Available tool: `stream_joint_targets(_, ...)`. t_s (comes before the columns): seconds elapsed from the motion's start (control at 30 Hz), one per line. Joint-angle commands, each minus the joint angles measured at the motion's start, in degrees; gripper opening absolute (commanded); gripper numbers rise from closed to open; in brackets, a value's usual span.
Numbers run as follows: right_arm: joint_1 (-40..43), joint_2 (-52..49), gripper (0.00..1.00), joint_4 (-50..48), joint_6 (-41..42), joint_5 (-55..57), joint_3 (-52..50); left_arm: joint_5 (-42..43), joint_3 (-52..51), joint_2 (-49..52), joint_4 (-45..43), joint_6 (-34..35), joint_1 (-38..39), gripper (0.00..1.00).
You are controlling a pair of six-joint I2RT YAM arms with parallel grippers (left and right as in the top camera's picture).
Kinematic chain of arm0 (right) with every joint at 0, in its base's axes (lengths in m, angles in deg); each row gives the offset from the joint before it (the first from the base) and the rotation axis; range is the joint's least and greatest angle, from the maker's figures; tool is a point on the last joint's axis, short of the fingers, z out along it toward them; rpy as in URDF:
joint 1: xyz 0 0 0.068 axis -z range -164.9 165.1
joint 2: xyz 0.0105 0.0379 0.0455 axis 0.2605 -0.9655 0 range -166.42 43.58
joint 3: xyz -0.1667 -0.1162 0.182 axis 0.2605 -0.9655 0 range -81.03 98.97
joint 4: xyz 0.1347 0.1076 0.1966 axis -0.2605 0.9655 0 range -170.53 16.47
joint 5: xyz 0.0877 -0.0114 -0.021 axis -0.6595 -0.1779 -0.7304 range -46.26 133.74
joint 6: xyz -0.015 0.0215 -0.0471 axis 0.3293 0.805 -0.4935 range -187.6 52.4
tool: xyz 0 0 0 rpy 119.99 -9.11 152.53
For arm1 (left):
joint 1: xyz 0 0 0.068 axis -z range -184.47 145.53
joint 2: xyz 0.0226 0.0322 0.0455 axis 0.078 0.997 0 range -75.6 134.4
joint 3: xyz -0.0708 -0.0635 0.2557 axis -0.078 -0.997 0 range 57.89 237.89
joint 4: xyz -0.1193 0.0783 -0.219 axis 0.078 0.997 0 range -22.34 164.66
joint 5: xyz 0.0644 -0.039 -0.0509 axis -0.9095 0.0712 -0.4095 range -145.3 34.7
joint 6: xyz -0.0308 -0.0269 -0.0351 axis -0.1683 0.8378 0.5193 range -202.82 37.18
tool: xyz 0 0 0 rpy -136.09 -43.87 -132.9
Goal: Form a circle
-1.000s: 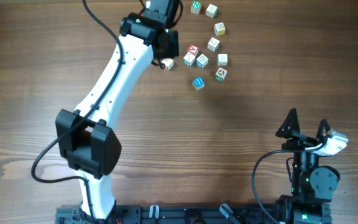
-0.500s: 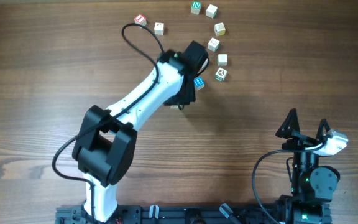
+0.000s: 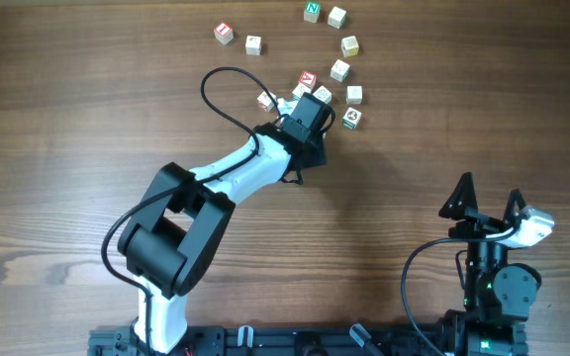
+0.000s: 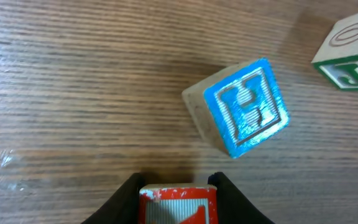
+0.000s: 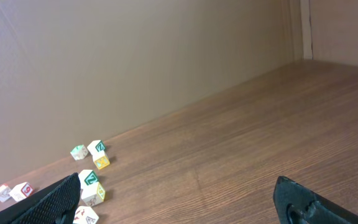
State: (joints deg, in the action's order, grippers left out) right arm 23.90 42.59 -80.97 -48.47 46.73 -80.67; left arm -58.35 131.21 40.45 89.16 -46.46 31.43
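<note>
Left claw (image 4: 178,191) is clamping a red-faced wooden cube (image 4: 179,205) beside the ridged blue H cube (image 4: 244,109); right claw (image 3: 487,204) is gaping apart; I'm seeing pale cubes (image 3: 349,45) arcing across the grainy tabletop (image 3: 77,109).

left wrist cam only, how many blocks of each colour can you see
blue-faced cube: 1
red-faced cube, held in the left gripper: 1
green-lettered cube: 1
total: 3
</note>
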Motion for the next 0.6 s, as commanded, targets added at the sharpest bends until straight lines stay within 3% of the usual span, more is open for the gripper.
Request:
stream_joint_targets(0.0,0.17,0.42,1.0,-0.17,-0.94,-0.5,-0.07,0.42,-1.55,1.55,-0.11,0.5,-0.07,0.3)
stream_joint_targets(0.2,0.17,0.42,1.0,-0.17,-0.94,-0.5,-0.07,-4.13,-1.55,1.55,3.26,-0.13,-0.46,0.28)
stream_joint_targets(0.4,0.17,0.42,1.0,-0.17,-0.98,-0.48,-0.07,-4.35,-1.53,1.55,4.87,-3.13,-0.87,0.35)
stream_joint_targets(0.5,0.17,0.42,1.0,-0.17,-0.94,-0.5,-0.07,-4.66,-1.53,1.09,6.38,-3.15,-0.92,0.53)
stream_joint_targets(0.57,0.17,0.42,1.0,-0.17,-0.96,-0.5,-0.07,-6.75,-1.53,-0.07,8.07,-3.13,-0.92,0.79)
